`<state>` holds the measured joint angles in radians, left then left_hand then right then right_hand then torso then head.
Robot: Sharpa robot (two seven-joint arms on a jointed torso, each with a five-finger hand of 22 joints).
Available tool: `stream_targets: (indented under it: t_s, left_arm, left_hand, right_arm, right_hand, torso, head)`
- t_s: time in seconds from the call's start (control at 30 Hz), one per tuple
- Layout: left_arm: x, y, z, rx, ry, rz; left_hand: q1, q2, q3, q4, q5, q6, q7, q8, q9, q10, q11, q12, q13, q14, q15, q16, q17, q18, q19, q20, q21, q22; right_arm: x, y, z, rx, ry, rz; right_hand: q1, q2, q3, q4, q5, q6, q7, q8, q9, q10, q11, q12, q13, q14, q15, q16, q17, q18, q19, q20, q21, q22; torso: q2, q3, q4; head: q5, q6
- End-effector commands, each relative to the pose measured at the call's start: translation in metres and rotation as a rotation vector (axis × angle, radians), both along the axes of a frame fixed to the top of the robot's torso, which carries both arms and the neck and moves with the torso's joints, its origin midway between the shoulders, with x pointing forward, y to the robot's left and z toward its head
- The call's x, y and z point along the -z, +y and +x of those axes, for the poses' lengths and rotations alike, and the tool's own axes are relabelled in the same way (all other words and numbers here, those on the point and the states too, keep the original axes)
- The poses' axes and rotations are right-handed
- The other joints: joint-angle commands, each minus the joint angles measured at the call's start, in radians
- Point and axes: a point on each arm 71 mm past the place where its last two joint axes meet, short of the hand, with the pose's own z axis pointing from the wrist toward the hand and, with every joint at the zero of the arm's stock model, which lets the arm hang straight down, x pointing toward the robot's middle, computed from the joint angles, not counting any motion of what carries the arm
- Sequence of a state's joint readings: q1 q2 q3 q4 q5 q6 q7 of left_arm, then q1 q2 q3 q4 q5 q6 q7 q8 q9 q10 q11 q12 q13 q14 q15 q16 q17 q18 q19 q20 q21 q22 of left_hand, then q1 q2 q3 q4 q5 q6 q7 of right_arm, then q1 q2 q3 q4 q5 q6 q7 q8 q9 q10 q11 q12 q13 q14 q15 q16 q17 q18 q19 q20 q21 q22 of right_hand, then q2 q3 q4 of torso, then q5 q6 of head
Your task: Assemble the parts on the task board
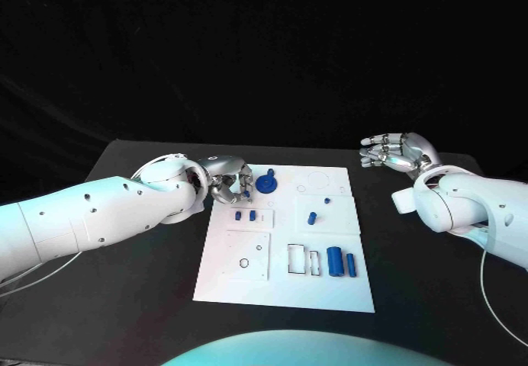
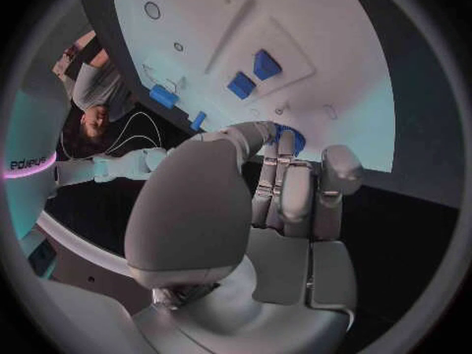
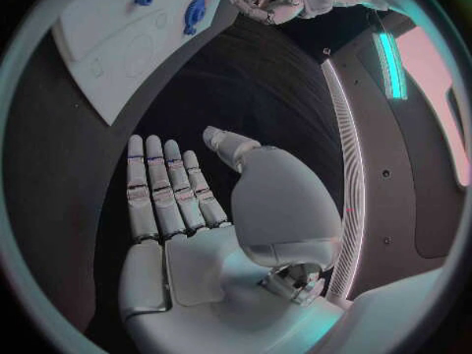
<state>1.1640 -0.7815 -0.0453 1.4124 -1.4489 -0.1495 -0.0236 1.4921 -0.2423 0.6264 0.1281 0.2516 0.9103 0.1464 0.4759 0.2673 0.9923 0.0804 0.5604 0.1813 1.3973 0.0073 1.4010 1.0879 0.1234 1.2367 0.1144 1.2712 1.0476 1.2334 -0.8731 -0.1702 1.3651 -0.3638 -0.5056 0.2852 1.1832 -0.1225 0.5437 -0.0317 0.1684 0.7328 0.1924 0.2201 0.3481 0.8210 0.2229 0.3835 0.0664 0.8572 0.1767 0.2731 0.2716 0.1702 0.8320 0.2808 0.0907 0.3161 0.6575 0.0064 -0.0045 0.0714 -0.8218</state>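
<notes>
Left wrist view shows left hand [image 2: 285, 204] fingers [image 2: 295, 185] touching a blue part [image 2: 291, 139].

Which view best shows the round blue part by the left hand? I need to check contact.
The head view: the round blue part sits just beside the left hand. The left wrist view hides it behind fingers; the right wrist view shows it small.

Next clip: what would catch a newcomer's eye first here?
The white task board in the middle of the black table, dotted with small blue parts. The left robot hand reaches over the board's far left corner, fingertips at a small blue part. The right robot hand hangs open beyond the board's right side, holding nothing.
</notes>
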Motion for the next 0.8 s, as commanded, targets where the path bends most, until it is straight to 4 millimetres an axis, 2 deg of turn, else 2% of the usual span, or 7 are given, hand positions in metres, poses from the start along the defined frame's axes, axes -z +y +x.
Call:
stream_targets:
  t_s: [0.03, 0.37, 0.8]
  left_arm:
    - [0.003, -0.001, -0.001, 0.0, 0.045, 0.008]
    - [0.013, -0.004, 0.003, -0.006, 0.073, 0.015]
    - [0.026, -0.008, 0.004, -0.004, 0.105, 0.025]
  left_hand:
    - [-0.01, 0.002, -0.001, -0.004, -0.005, 0.006, -0.001, -0.006, 0.001, 0.008, -0.002, -0.007, -0.001, 0.007, 0.0, 0.002, -0.001, -0.007, 0.007, 0.0, 0.003, 0.0]
    - [-0.015, 0.0, -0.003, -0.003, -0.005, 0.006, -0.001, -0.009, 0.001, 0.008, -0.002, -0.01, -0.002, 0.007, 0.0, 0.002, -0.004, -0.006, 0.005, 0.0, 0.002, -0.003]
    - [-0.015, 0.001, -0.002, -0.004, -0.005, 0.005, -0.001, -0.01, 0.0, 0.008, -0.002, -0.011, -0.003, 0.007, 0.0, 0.002, -0.004, -0.006, 0.005, 0.0, 0.002, -0.003]
  right_arm:
    - [0.0, 0.002, 0.0, -0.019, -0.005, 0.002]
    - [0.0, 0.004, -0.001, -0.023, -0.004, 0.004]
    - [0.0, 0.004, -0.001, -0.024, -0.004, 0.004]
  right_hand:
    - [-0.001, 0.008, -0.006, 0.002, 0.003, -0.006, 0.09, -0.005, -0.001, -0.005, -0.002, 0.006, 0.0, -0.007, 0.002, 0.007, -0.001, 0.007, 0.006, 0.001, -0.006, -0.001]
    - [-0.001, 0.008, -0.006, 0.002, 0.003, -0.006, 0.09, -0.005, -0.001, -0.005, -0.002, 0.006, 0.0, -0.007, 0.002, 0.007, -0.001, 0.007, 0.006, 0.001, -0.006, -0.001]
    - [-0.001, 0.008, -0.006, 0.002, 0.003, -0.006, 0.09, -0.005, -0.001, -0.005, -0.002, 0.006, 0.0, -0.007, 0.002, 0.007, -0.001, 0.007, 0.006, 0.001, -0.006, -0.001]
  torso:
    - [0.0, 0.0007, -0.0013]
    - [0.001, 0.0012, -0.0031]
    - [0.001, 0.0008, -0.0023]
  head:
    - [0.004, -0.001]
    - [0.005, -0.002]
    - [0.001, -0.007]
